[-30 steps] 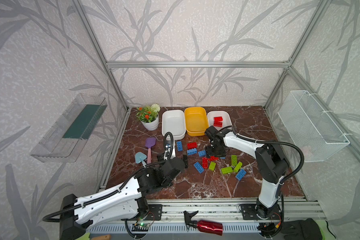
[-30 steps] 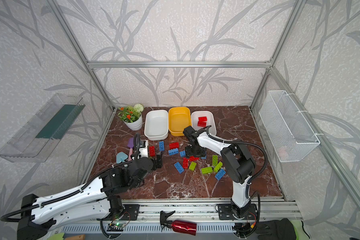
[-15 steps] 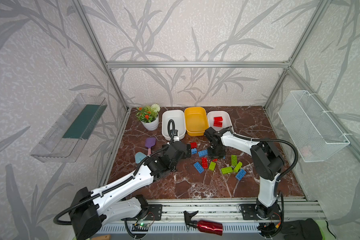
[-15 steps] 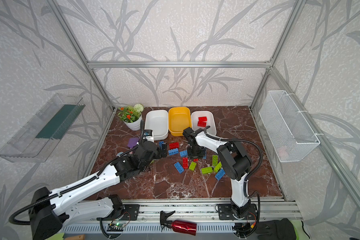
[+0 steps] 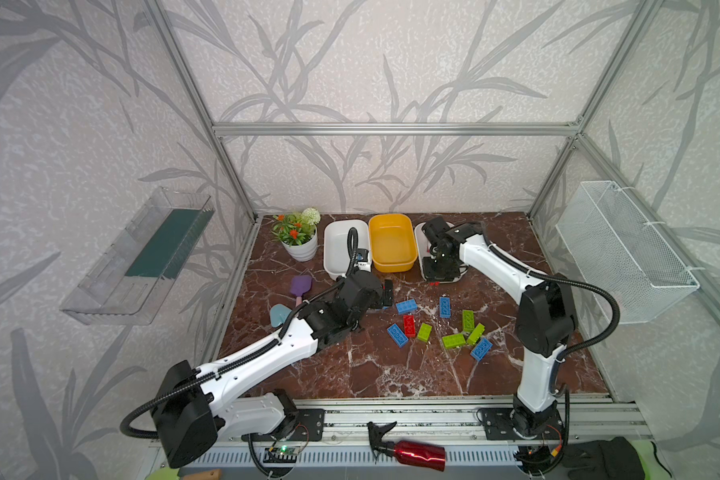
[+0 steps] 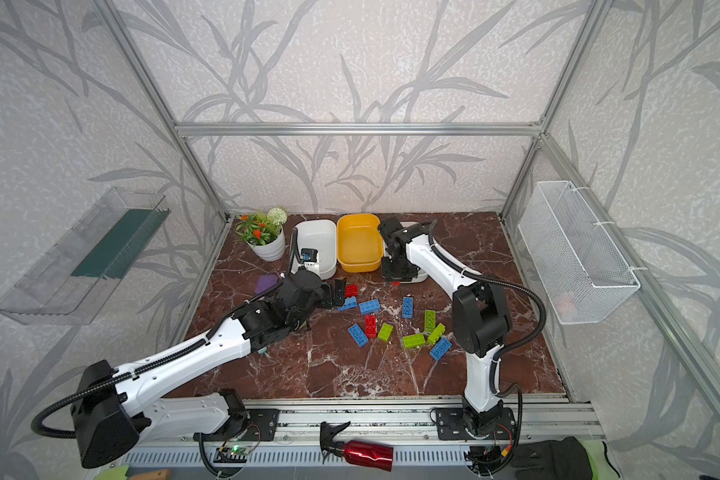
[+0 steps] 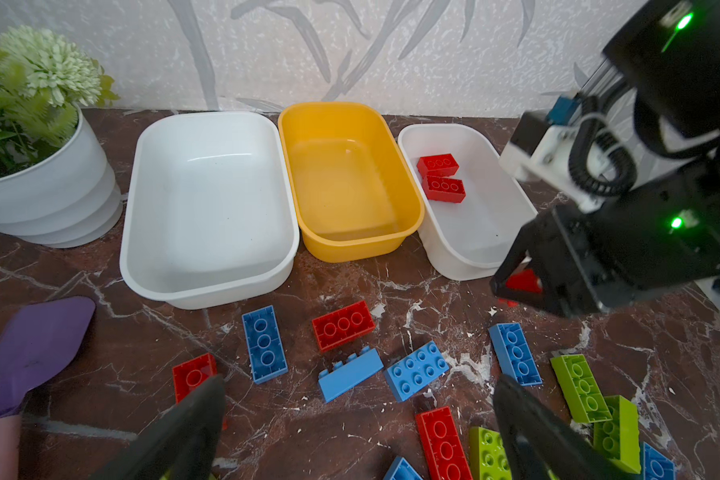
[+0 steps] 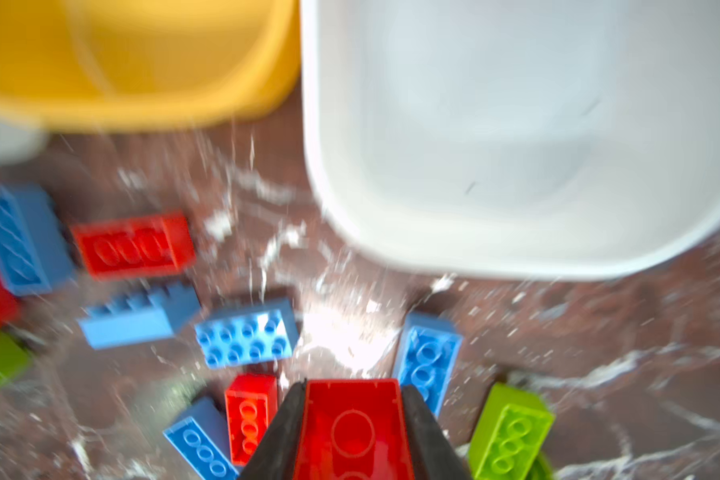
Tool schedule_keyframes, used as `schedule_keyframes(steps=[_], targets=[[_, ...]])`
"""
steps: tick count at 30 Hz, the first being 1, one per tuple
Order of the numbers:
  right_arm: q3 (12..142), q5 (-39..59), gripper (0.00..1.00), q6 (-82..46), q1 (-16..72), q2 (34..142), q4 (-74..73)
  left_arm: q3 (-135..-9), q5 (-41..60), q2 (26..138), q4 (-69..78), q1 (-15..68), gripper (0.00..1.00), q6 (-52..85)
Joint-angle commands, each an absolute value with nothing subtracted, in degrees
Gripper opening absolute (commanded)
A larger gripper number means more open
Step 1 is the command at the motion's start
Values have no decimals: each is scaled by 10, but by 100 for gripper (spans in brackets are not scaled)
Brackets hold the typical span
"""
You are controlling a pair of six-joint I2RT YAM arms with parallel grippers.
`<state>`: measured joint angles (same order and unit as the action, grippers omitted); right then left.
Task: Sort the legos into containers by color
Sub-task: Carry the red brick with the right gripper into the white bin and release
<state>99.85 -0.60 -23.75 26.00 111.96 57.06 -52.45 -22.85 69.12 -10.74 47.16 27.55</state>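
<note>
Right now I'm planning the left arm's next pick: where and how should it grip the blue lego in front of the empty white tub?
Probably pinch the blue lego across its two long side walls, straight down from above: it lies flat, studs down, with bare table on both long sides.

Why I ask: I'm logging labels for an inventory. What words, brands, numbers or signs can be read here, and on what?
No text can be read in any view.
Red lego and the other legos: the studs show plain rings, no lettering legible.
Red spray bottle: no label visible.
Circuit board at the front rail: markings too small to read.
</note>
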Motion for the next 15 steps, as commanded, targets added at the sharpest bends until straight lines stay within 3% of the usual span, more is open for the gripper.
schedule_keyframes(steps=[1, 11, 15], targets=[[1066, -34, 28, -211, 230, 1164, 583, -541, -242, 678, -105, 467, 99, 254], [1270, -51, 30, -202, 177, 1339, 604, -549, -268, 651, -139, 451, 99, 236], [1354, -52, 36, -188, 173, 1401, 639, -555, -270, 649, -151, 441, 99, 235]])
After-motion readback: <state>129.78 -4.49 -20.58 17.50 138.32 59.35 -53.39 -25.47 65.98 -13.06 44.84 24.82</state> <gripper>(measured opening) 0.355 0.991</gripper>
